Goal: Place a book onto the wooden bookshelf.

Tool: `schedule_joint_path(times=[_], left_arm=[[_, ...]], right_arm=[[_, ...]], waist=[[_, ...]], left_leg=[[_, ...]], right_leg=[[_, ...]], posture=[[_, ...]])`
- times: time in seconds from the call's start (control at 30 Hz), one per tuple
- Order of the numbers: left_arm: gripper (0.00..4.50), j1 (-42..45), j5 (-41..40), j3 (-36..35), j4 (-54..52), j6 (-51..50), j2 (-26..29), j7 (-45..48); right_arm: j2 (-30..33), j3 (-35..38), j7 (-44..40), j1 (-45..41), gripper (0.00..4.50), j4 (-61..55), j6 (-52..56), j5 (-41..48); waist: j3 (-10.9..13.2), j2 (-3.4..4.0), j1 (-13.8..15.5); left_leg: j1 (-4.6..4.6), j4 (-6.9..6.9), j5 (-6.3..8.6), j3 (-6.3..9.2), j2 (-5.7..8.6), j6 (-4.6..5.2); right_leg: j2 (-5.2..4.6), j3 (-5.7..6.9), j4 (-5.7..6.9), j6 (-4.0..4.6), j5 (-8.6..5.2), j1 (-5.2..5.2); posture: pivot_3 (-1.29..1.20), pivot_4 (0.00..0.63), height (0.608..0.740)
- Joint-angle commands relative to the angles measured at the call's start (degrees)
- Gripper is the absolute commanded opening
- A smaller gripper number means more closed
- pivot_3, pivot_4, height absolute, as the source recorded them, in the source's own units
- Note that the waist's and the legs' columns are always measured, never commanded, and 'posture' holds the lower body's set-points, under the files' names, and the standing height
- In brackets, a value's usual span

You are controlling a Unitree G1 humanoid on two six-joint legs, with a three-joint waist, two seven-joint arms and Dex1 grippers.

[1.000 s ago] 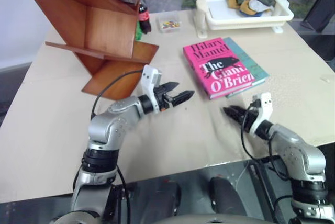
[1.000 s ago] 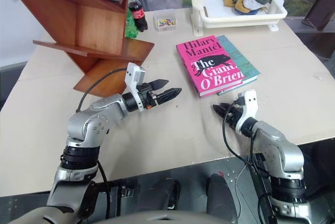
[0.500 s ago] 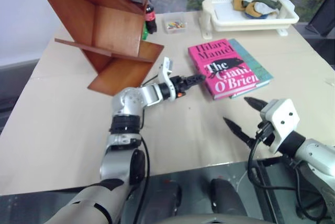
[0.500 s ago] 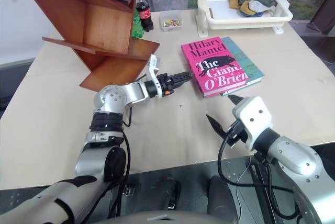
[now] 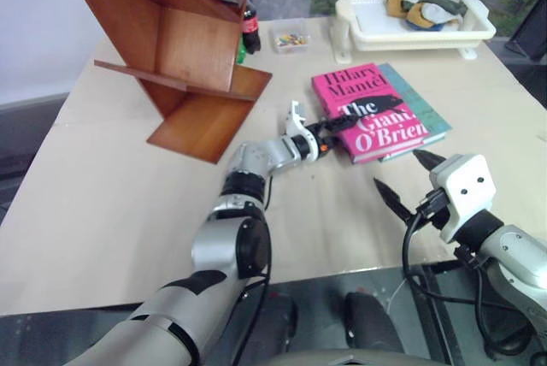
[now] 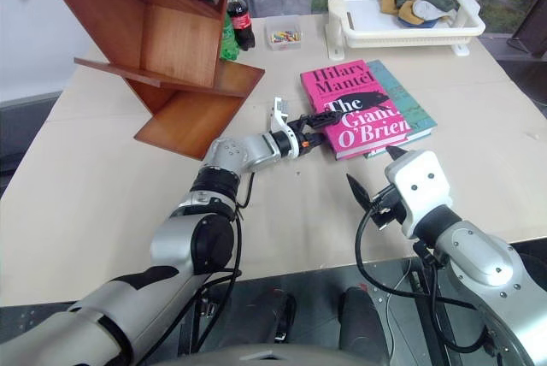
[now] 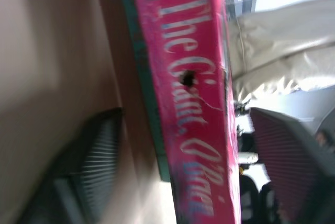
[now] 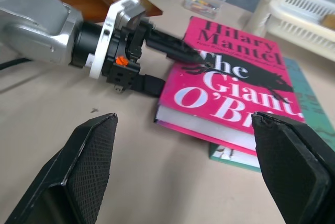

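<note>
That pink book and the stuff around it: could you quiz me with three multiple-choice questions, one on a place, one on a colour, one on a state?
1. The pink book lies on:
A. a teal book
B. the white basket
C. the wooden bookshelf

2. The cap of the cola bottle is:
A. blue
B. red
C. yellow

3. The left gripper has its fingers:
A. clear of the book
B. one above the cover and one beside the edge
C. holding it aloft

Answers:
1 A, the teal book peeks out beneath.
2 B, red top.
3 B, the fingers straddle the book's edge, and the book is flat.
</note>
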State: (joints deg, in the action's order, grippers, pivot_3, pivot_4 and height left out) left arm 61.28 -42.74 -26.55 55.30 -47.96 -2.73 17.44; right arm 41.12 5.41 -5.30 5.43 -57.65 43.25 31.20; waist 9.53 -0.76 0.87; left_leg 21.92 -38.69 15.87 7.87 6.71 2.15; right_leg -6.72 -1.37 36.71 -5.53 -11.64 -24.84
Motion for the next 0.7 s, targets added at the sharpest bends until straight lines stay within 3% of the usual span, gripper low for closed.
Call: schedule_joint_path(times=[0.03,0.17,0.33,0.53,0.7], left_arm=[[2.48,2.7,-0.75,-1.9,2.69,1.63,0.04,0.1],[0.76,3.32,-0.65,-2.87,4.4,1.42,0.71,0.98],[0.76,3.42,-1.57,-4.3,4.02,-1.48,1.84,1.96],[0.76,1.16,-3.67,-4.78,-3.88,-10.34,4.82,2.26],[0.76,-5.52,-6.42,1.98,-26.92,-20.8,8.44,6.37]], right_arm=[[1.01,1.16,1.56,0.42,4.23,-2.35,-1.98,0.79],[1.65,1.46,2.07,1.3,4.23,-2.35,-2.59,0.88],[1.82,1.64,2.06,2.0,4.23,-2.35,-2.62,0.3],[1.58,2.43,1.47,2.88,4.23,-2.35,-2.9,-0.05],[1.22,4.07,-0.01,3.45,4.23,-2.35,-2.82,0.06]], waist=[[0.0,0.0,-0.02],[-0.01,-0.01,-0.02],[-0.01,-0.01,-0.1],[-0.01,-0.01,-0.34],[0.0,-0.01,-0.42]], left_leg=[[0.0,0.0,0.0,0.0,0.0,0.0],[-0.02,-0.01,0.0,0.0,0.0,0.0],[-0.04,-0.01,0.0,0.0,0.0,0.0],[-0.04,-0.01,0.0,0.0,-0.01,0.0],[-0.01,-0.01,0.0,0.0,-0.04,0.0]], right_leg=[[0.0,0.0,0.0,0.0,0.0,0.0],[0.01,0.01,0.02,0.0,0.0,0.01],[0.03,0.01,0.02,0.0,0.0,0.04],[0.05,-0.01,0.03,0.0,0.0,0.02],[0.06,-0.03,0.05,0.0,0.0,-0.03]], posture=[[0.0,0.15,0.74],[0.0,0.15,0.74],[0.0,0.15,0.74],[0.0,0.15,0.74],[0.0,0.15,0.74]])
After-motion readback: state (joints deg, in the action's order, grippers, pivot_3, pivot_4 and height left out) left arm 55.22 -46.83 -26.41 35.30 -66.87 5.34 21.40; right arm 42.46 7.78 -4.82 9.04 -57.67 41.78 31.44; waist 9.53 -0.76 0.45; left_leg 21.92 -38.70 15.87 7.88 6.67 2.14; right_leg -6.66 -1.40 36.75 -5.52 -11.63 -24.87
